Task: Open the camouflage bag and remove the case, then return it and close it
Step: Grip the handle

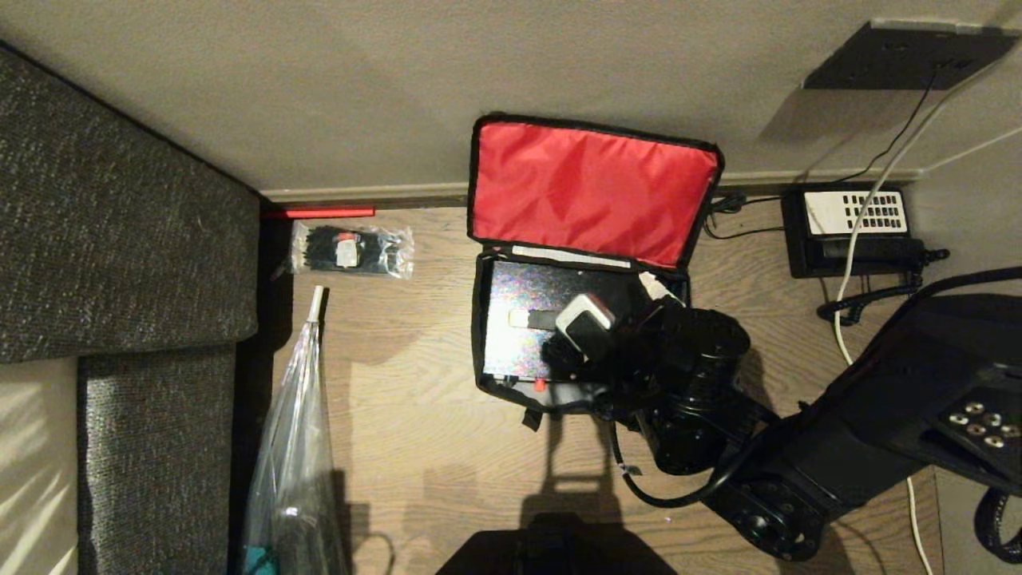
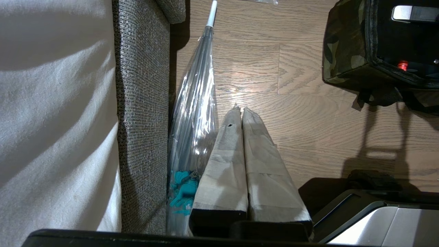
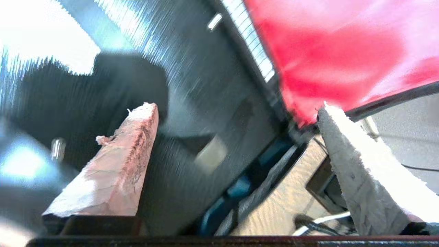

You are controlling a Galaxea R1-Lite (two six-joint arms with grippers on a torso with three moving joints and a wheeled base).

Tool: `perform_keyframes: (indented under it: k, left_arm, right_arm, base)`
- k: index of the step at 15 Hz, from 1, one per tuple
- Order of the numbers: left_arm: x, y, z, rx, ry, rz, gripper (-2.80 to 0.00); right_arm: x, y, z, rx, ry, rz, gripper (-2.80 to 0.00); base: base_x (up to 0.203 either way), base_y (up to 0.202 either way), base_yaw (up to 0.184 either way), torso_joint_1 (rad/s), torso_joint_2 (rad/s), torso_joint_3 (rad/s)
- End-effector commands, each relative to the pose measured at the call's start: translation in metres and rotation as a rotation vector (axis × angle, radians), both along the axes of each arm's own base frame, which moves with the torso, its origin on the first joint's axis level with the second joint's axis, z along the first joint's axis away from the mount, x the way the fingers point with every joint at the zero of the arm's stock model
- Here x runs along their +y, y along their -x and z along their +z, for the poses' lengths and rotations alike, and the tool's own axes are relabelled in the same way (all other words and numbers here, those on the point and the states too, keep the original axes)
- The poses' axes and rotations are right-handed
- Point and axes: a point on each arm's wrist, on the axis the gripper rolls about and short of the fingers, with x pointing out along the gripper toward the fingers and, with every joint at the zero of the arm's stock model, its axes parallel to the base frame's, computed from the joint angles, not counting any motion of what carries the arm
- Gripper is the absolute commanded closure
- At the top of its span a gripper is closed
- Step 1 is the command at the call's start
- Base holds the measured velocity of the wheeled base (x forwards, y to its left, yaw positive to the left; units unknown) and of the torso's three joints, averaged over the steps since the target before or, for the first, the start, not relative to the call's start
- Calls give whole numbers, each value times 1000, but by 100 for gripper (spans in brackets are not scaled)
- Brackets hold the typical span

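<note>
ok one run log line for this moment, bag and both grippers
camouflage bag: lid open, red lining up | case: inside bag | right gripper: open, over case, holding nothing | left gripper: shut, parked near sofa

The camouflage bag (image 1: 591, 263) shows a bright red lid lining, black edging and green-and-tan camouflage sides; the case (image 1: 527, 319) inside it looks glittery dark grey with a small red spot. The floor (image 1: 415, 447) is pale wood grain, the sofa (image 1: 120, 231) speckled grey weave.
</note>
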Motion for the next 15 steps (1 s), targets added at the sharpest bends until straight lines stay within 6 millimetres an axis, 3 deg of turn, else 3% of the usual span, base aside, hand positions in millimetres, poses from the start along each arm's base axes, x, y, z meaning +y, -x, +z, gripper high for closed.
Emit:
perform_keyframes:
  k: [1, 5, 8, 15]
  left_arm:
    - [0, 0, -1, 1, 0, 1, 0]
    - [0, 0, -1, 1, 0, 1, 0]
    - [0, 0, -1, 1, 0, 1, 0]
    - [0, 0, -1, 1, 0, 1, 0]
  right_arm:
    - [-2, 3, -13, 14, 57, -5, -280]
    - [-4, 4, 1, -32, 24, -24, -280]
    - [-9, 17, 12, -46, 19, -17, -280]
    - [-9, 19, 10, -68, -4, -18, -280]
  base:
    - [0, 0, 0, 0, 0, 0]
    - [0, 0, 0, 0, 0, 0]
    - [0, 0, 0, 0, 0, 0]
    - [0, 0, 0, 0, 0, 0]
